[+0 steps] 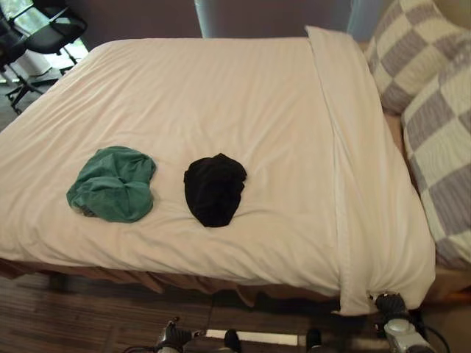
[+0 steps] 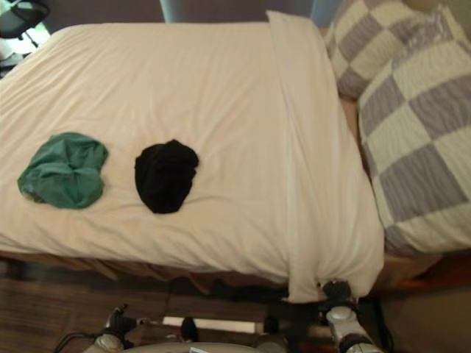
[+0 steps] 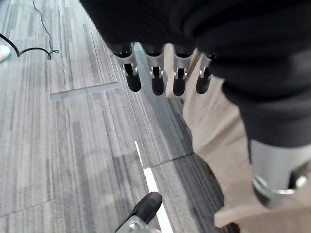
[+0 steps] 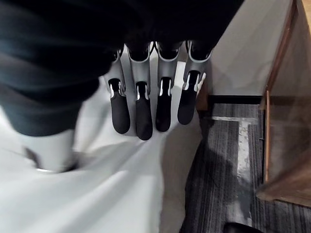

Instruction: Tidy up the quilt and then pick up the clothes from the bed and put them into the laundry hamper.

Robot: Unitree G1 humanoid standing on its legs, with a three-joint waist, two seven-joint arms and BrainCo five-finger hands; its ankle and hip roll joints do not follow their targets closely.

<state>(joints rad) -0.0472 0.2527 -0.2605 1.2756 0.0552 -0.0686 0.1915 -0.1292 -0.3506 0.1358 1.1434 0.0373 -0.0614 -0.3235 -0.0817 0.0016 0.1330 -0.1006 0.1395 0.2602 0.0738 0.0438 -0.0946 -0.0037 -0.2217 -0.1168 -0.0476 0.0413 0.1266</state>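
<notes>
Both robot hands hang with fingers straight, holding nothing. The right robot hand (image 4: 146,109) touches the quilt (image 1: 221,95) corner; the left robot hand (image 3: 155,73) is likelier nearer the green (image 1: 112,184) and black (image 1: 214,188) clothes, which lie up-bed.

A dark wood-plank floor (image 1: 88,316) runs along the near edge at 6 o'clock; close up it shows as grey striped boards with a pale strip (image 3: 153,187) across them. At 11 o'clock a black wheeled office chair (image 1: 44,37) stands in bright daylight. A dark wall (image 1: 140,18) spans 12 o'clock. A brown wooden panel (image 4: 282,121) stands over the floor.
</notes>
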